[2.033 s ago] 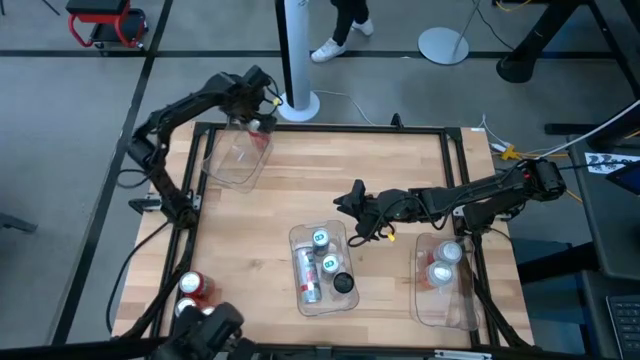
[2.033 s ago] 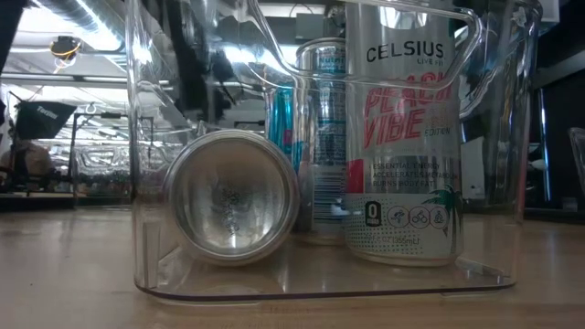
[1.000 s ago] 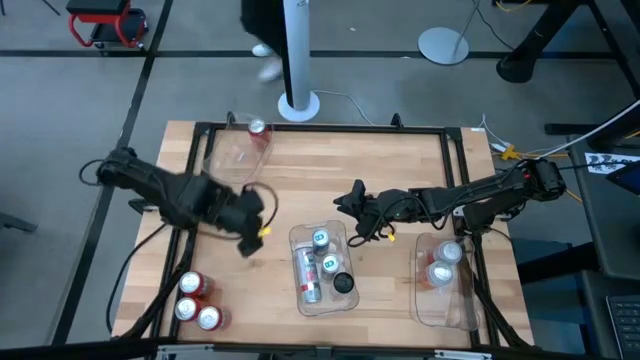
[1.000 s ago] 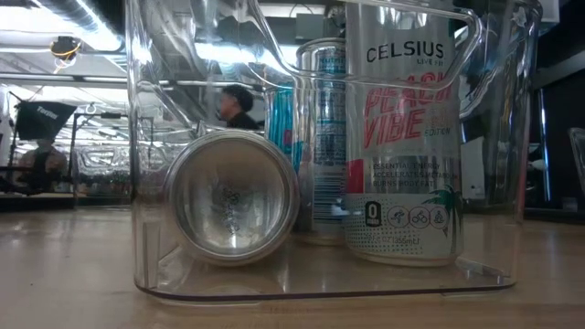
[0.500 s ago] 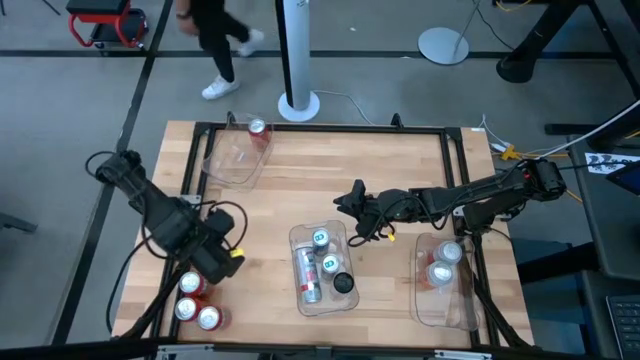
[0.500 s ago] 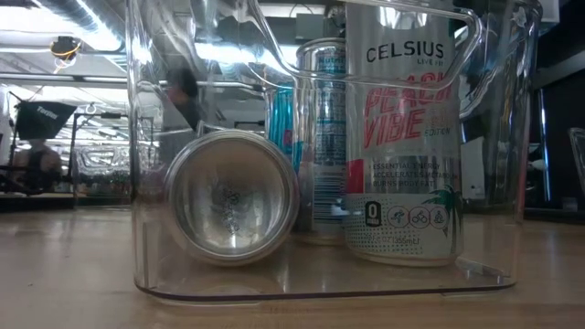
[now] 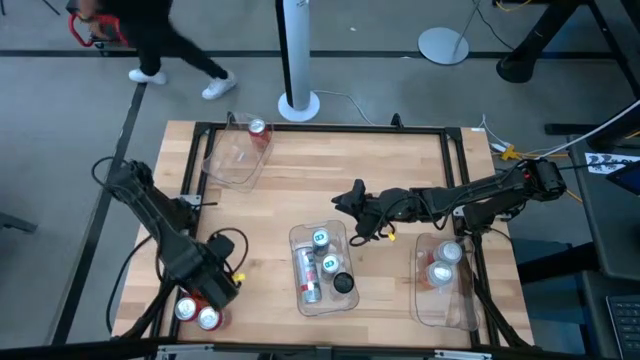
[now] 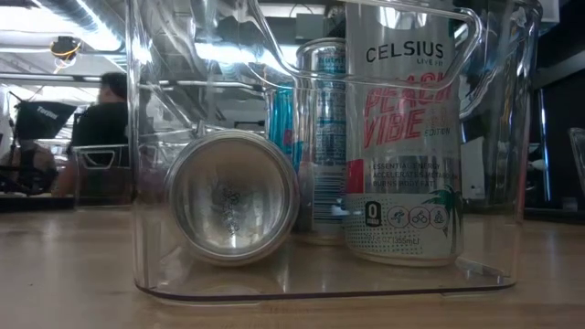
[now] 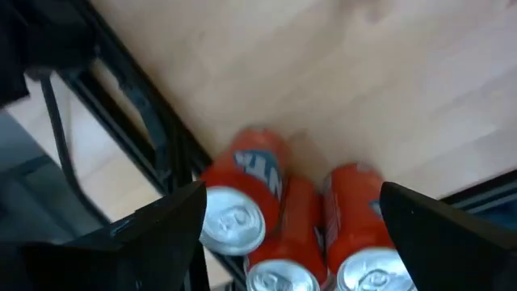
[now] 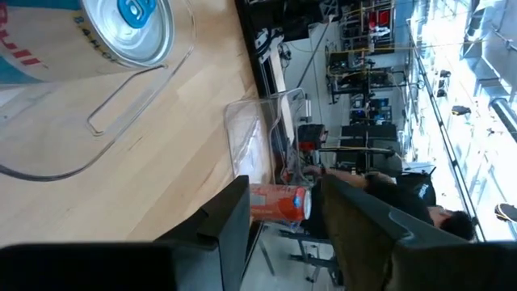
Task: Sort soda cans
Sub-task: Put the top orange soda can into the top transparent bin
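Note:
Three red soda cans (image 9: 279,242) with silver tops stand together at the table's near left corner (image 7: 197,314). My left gripper (image 9: 291,234) hovers just above them (image 7: 215,285), open wide, its fingers on either side of the group without touching. A fourth red can (image 7: 258,128) stands at the far end of the far left bin (image 7: 230,160). The middle bin (image 7: 296,240) holds a teal-topped can (image 7: 320,238), a silver can lying on its side (image 8: 233,196), a Celsius can (image 8: 402,137) and a dark-topped can (image 7: 344,283). My right gripper (image 7: 352,207) waits open beside that bin.
The right bin (image 7: 445,305) holds two silver-white cans (image 7: 445,262). A black frame (image 7: 320,127) runs round the wooden table. A white pole base (image 7: 298,103) stands beyond the far edge. A person (image 7: 150,35) walks past beyond the far left corner.
My left gripper has moved from the far left bin toward the near left corner and now hangs over the three red cans. The person behind the table has walked toward the left. My right arm has kept still.

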You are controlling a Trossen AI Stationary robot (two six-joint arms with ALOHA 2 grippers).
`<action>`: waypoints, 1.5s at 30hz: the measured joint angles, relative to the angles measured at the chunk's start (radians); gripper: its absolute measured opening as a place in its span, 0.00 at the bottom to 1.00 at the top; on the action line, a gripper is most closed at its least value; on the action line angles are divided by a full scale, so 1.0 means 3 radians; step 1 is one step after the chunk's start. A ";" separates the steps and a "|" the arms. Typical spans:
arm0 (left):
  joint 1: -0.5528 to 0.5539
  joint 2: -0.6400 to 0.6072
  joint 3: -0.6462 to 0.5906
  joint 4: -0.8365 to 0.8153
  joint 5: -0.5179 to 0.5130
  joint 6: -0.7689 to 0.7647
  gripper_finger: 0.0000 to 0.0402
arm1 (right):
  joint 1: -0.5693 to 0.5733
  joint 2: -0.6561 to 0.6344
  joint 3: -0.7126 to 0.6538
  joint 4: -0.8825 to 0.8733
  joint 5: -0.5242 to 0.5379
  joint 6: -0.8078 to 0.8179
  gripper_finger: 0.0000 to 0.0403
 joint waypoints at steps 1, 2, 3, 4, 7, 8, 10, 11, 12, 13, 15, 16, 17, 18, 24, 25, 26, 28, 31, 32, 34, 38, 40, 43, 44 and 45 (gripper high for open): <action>-0.0013 0.0034 0.0000 0.0003 0.0072 -0.0016 0.89 | 0.0000 0.0000 0.0000 0.0000 0.0000 0.0000 0.38; -0.0025 0.0070 0.0000 -0.0003 0.0148 -0.0050 0.89 | 0.0000 0.0000 0.0000 0.0001 0.0001 -0.0001 0.38; -0.0041 0.0097 0.0000 -0.0003 0.0214 -0.0075 0.89 | 0.0000 0.0000 0.0000 0.0001 0.0000 -0.0001 0.38; -0.0062 0.0123 0.0000 0.0001 0.0274 -0.0098 0.89 | 0.0000 0.0000 0.0000 0.0001 0.0000 -0.0001 0.38; -0.0137 0.0164 -0.0001 -0.0001 0.0435 -0.0253 0.89 | 0.0000 0.0000 0.0000 0.0000 0.0000 -0.0003 0.38; -0.0165 0.0170 0.0000 -0.0002 0.0479 -0.0307 0.89 | -0.0001 0.0000 0.0000 0.0000 -0.0001 -0.0003 0.38; -0.0228 0.0178 0.0000 -0.0002 0.0537 -0.0419 0.89 | 0.0000 0.0000 0.0000 0.0000 -0.0001 -0.0003 0.38; -0.0264 0.0179 -0.0001 -0.0001 0.0551 -0.0463 0.89 | 0.0000 0.0000 0.0000 0.0000 -0.0001 -0.0003 0.38; -0.0298 0.0179 -0.0001 -0.0001 0.0552 -0.0515 0.89 | 0.0000 0.0000 0.0000 0.0001 -0.0001 -0.0003 0.38; -0.0327 0.0179 -0.0003 -0.0002 0.0552 -0.0551 0.89 | -0.0001 0.0000 0.0000 0.0000 -0.0001 -0.0003 0.38; -0.0381 0.0178 -0.0061 -0.0001 0.0561 -0.0622 0.89 | -0.0001 0.0000 0.0000 0.0000 -0.0001 -0.0003 0.38; -0.0406 0.0179 -0.0118 -0.0006 0.0573 -0.0632 0.89 | 0.0000 0.0000 0.0000 0.0001 -0.0001 -0.0003 0.38; -0.0428 0.0179 -0.0185 0.0004 0.0601 -0.0629 0.89 | -0.0001 0.0000 0.0000 0.0001 -0.0001 -0.0003 0.38; -0.0445 0.0179 -0.0265 -0.0001 0.0656 -0.0618 0.89 | -0.0001 0.0000 0.0000 0.0000 -0.0001 -0.0003 0.38; -0.0442 0.0179 -0.0573 0.0137 0.0738 -0.0477 0.89 | 0.0000 0.0000 0.0000 0.0000 -0.0002 -0.0002 0.38; -0.0430 0.0179 -0.0593 0.0183 0.0719 -0.0457 0.89 | 0.0000 0.0000 0.0000 0.0001 -0.0002 -0.0001 0.38; -0.0421 0.0179 -0.0610 0.0246 0.0700 -0.0447 0.89 | 0.0000 0.0000 0.0000 0.0001 -0.0001 -0.0001 0.38; -0.0421 0.0179 -0.0639 0.0320 0.0693 -0.0426 0.89 | -0.0001 0.0000 0.0000 0.0004 -0.0002 -0.0001 0.38; -0.0423 0.0179 -0.0717 0.0315 0.0690 -0.0379 0.89 | 0.0000 0.0000 0.0000 0.0000 -0.0003 0.0000 0.38; -0.0423 0.0179 -0.0748 0.0327 0.0690 -0.0358 0.89 | 0.0000 0.0000 0.0000 0.0002 -0.0003 0.0000 0.38; -0.0423 0.0178 -0.0811 0.0351 0.0686 -0.0324 0.89 | 0.0000 0.0000 0.0000 0.0000 -0.0034 0.0000 0.38; -0.0421 0.0178 -0.0977 0.0605 0.0690 -0.0299 0.89 | 0.0000 0.0000 0.0000 0.0002 -0.0090 0.0000 0.38; -0.0422 0.0176 -0.1064 0.0732 0.0703 -0.0275 0.89 | 0.0000 0.0000 0.0000 0.0005 -0.0091 0.0000 0.38; -0.0421 0.0164 -0.1143 0.0813 0.0741 -0.0253 0.89 | -0.0001 0.0000 0.0000 0.0005 -0.0091 0.0001 0.38; -0.0420 0.0164 -0.1156 0.0824 0.0749 -0.0250 0.89 | 0.0000 0.0000 0.0000 0.0005 -0.0091 0.0001 0.38; -0.0420 0.0163 -0.1166 0.0830 0.0748 -0.0244 0.89 | 0.0000 0.0000 0.0000 0.0005 -0.0091 0.0001 0.38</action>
